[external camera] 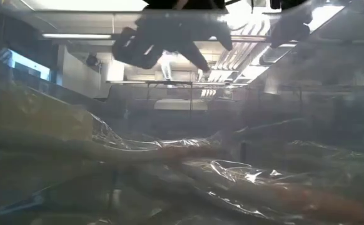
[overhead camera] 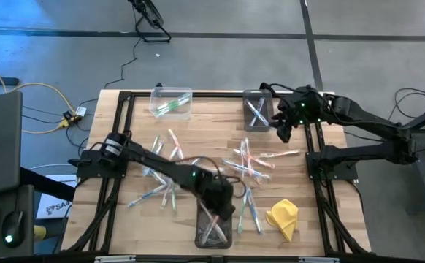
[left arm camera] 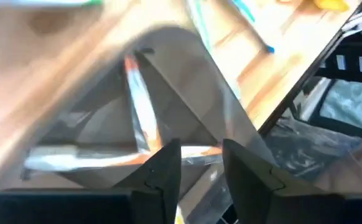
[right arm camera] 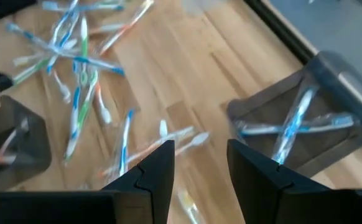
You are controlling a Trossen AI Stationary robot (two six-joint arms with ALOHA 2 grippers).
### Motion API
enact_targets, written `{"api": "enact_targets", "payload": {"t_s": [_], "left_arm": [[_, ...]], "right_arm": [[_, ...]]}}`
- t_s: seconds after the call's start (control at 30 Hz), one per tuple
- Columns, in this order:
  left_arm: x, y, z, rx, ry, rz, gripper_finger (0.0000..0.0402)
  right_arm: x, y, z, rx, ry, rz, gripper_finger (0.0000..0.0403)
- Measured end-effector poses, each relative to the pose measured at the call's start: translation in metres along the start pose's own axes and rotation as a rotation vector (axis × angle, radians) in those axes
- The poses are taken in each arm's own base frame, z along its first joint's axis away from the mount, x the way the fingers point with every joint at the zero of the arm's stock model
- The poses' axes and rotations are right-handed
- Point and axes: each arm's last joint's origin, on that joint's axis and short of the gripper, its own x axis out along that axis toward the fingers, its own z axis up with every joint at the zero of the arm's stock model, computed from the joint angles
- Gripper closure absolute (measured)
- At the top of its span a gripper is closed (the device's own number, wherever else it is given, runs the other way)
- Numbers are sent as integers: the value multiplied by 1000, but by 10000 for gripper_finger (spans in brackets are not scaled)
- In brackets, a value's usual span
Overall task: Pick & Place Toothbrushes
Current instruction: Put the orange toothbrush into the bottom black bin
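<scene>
Loose toothbrushes (overhead camera: pixel 250 165) with blue, green and orange accents lie scattered across the wooden table (overhead camera: pixel 322 219); the right wrist view also shows these toothbrushes (right arm camera: pixel 75 74). My left gripper (overhead camera: pixel 224 206) hovers open over the near bin (overhead camera: pixel 214 228), which holds orange-accented toothbrushes (left arm camera: pixel 140 118). In the left wrist view nothing sits between the left gripper's (left arm camera: pixel 203 149) fingers. My right gripper (overhead camera: pixel 282 131) stands open above the table beside the far bin (overhead camera: pixel 256 111) of blue toothbrushes (right arm camera: pixel 293 127). The right gripper's (right arm camera: pixel 199 149) fingers are empty.
A clear bin (overhead camera: pixel 172 101) with green toothbrushes stands at the far left. A crumpled yellow cloth (overhead camera: pixel 284 218) lies near the front right. The table's black frame rails (overhead camera: pixel 315 157) run along both sides. Crinkled clear plastic (external camera: pixel 188 162) fills the low view.
</scene>
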Motion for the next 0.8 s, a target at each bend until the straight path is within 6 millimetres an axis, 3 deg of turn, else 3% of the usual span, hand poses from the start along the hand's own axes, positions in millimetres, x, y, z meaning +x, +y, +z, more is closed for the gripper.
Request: {"api": "enact_targets", "payload": {"t_s": [0.17, 0.5, 0.8], "left_arm": [[-22, 0, 21, 42, 16, -90, 324], [-78, 2, 67, 190, -193, -219, 382], [-109, 29, 119, 309, -391, -173, 400]], "right_arm": [[0, 0, -4, 5, 46, 19, 263], [1, 4, -6, 15, 92, 169, 263], [18, -1, -30, 67, 245, 133, 263]]}}
